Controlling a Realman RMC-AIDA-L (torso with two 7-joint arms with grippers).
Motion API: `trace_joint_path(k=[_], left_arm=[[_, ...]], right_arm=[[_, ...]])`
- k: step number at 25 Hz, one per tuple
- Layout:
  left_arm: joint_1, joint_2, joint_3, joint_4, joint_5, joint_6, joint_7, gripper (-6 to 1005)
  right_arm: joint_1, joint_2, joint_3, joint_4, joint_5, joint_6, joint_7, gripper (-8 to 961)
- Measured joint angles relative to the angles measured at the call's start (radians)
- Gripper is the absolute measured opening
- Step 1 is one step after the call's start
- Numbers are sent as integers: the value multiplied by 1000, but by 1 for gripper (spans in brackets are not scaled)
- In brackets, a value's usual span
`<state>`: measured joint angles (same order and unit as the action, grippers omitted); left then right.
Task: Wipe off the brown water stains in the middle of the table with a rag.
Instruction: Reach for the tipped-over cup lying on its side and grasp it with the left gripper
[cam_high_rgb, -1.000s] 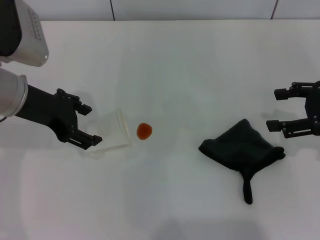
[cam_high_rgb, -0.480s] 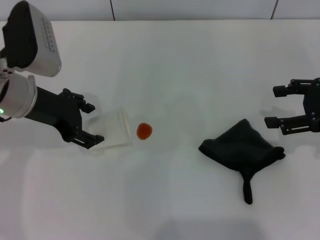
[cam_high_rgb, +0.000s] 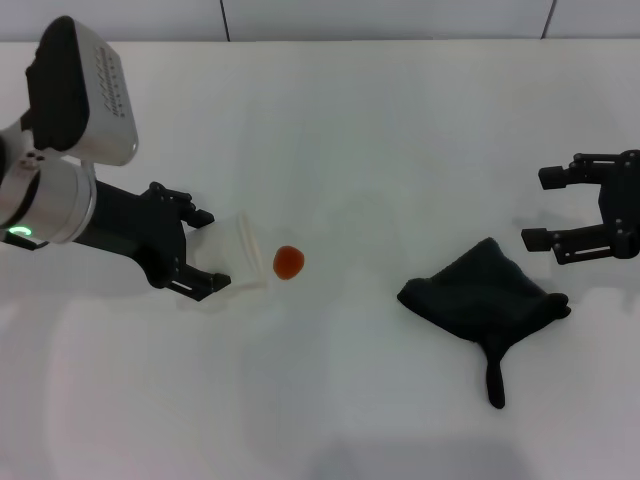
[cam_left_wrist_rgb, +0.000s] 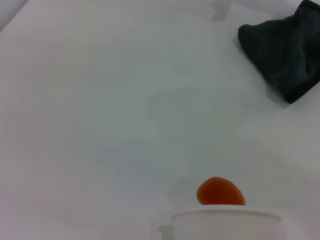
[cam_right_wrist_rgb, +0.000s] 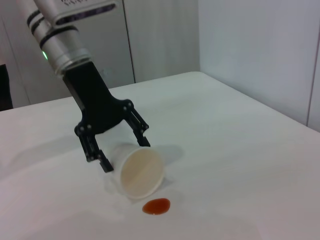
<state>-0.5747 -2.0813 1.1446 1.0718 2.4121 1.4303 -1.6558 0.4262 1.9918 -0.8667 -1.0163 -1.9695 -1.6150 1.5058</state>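
The brown water stain (cam_high_rgb: 289, 262) is a small orange-brown blob on the white table (cam_high_rgb: 350, 130), also seen in the left wrist view (cam_left_wrist_rgb: 220, 191) and the right wrist view (cam_right_wrist_rgb: 156, 205). The rag (cam_high_rgb: 485, 300) is a dark crumpled cloth lying to the right of the stain, and one end of it shows in the left wrist view (cam_left_wrist_rgb: 285, 50). My left gripper (cam_high_rgb: 212, 250) is open, its fingers flanking the base of a tipped paper cup (cam_high_rgb: 244, 256) just left of the stain. My right gripper (cam_high_rgb: 538, 208) hovers open beyond the rag's far right corner.
The cream-white cup (cam_right_wrist_rgb: 140, 172) lies on its side, its mouth facing the stain, and its rim (cam_left_wrist_rgb: 225, 216) shows in the left wrist view. The left gripper (cam_right_wrist_rgb: 125, 155) appears in the right wrist view. The table's far edge meets a tiled wall.
My left arm has slid right until its open fingers flank the cup. The right gripper has drifted slightly toward the far edge. Stain, cup and rag have not moved.
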Motion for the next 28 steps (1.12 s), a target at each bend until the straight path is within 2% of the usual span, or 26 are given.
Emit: trace_joint_path(k=[10,28], left_arm=[[-2,-1,6,-77,-35,-72,39,807],[-13,0,7,-130,-57,-103,67,796]], right_arm=[[0,6,-1,1,0,6,12,857],[2,7,-2,4,0,9,15,857]])
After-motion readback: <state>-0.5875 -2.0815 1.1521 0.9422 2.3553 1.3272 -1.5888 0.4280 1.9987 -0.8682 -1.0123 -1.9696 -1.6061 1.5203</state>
